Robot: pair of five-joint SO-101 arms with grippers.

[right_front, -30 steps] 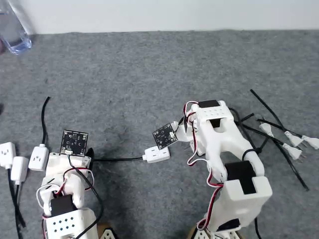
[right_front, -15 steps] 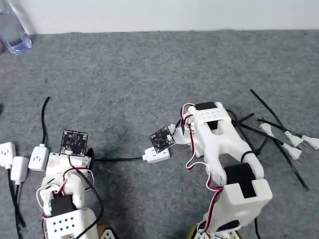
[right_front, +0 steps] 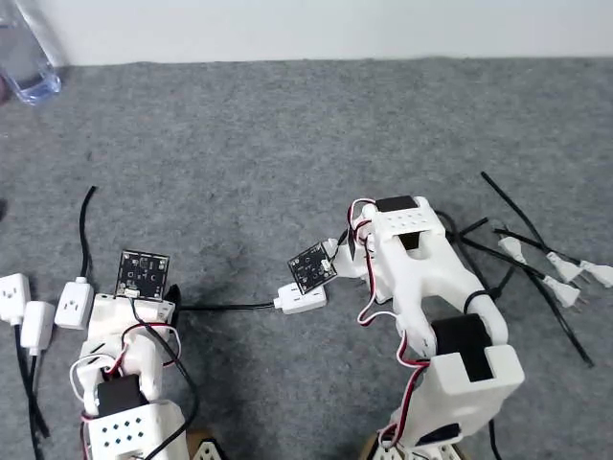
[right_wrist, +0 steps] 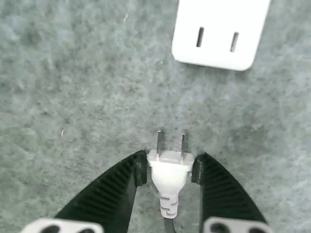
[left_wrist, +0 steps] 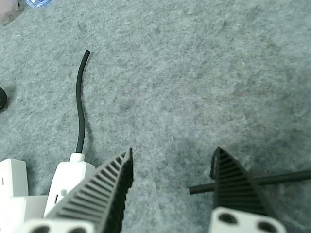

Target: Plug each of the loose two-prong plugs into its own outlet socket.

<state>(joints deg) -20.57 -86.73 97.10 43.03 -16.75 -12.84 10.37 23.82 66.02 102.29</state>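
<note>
Toward front edge of desk [right_front: 287, 134] | right claw [right_wrist: 169, 167] clamps plug [right_wrist: 168, 175], prongs short of socket [right_wrist: 221, 29] | left claw [left_wrist: 172, 155] open | risk: prongs sit offset from slots, likely shoving socket away

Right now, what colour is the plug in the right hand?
The plug is white; the right wrist view shows it best.

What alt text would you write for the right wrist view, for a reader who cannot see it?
The right end effector grips a white two-prong plug by its body. The prongs point toward a white socket that lies apart from the plug on grey carpet, slightly off line with its two slots.
</note>
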